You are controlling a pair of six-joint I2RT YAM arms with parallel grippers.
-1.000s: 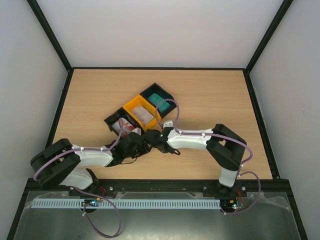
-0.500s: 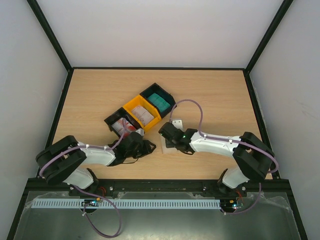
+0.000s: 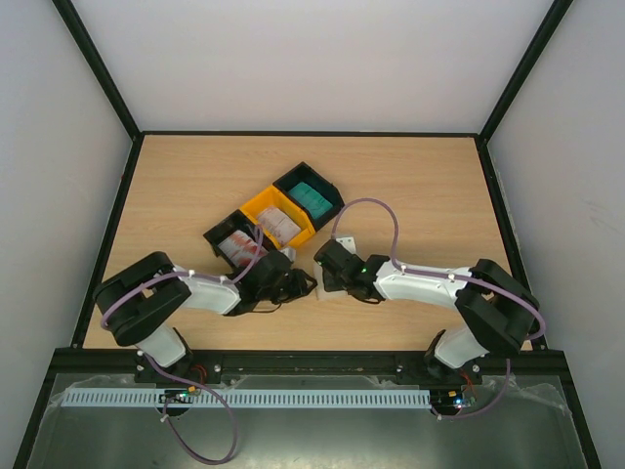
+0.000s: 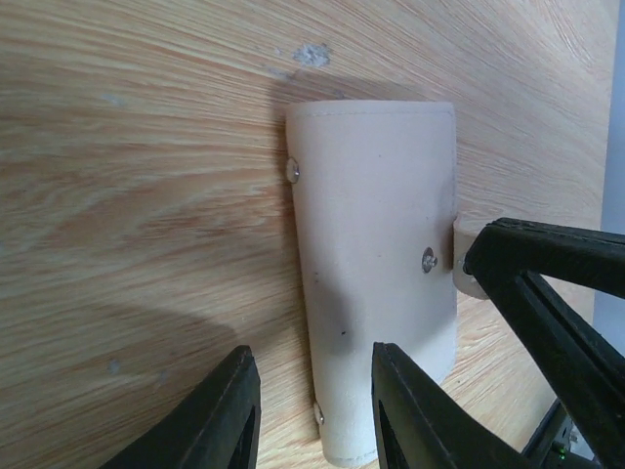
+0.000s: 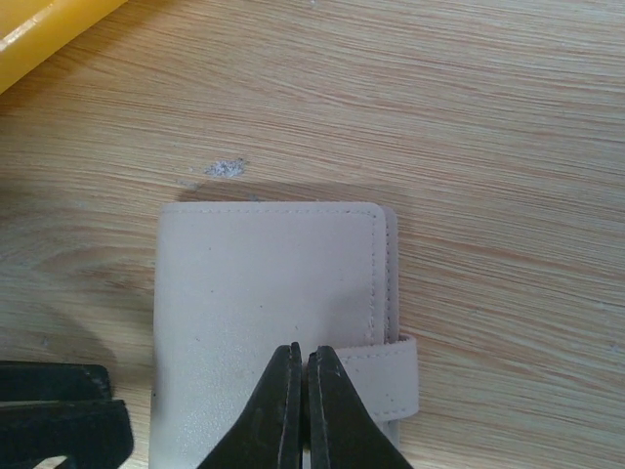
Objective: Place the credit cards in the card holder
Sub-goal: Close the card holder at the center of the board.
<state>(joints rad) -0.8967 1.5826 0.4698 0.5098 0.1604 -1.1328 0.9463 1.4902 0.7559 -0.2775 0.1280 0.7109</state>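
Bright, even light; soft shadows

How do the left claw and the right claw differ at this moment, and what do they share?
Opening: the left claw has its jaws apart, while the right claw has its jaws shut together.
Place: the left claw straddles one edge of the beige card holder, while the right claw's tip sits over the holder beside its snap tab.
Shared: both are black and sit low at the holder.
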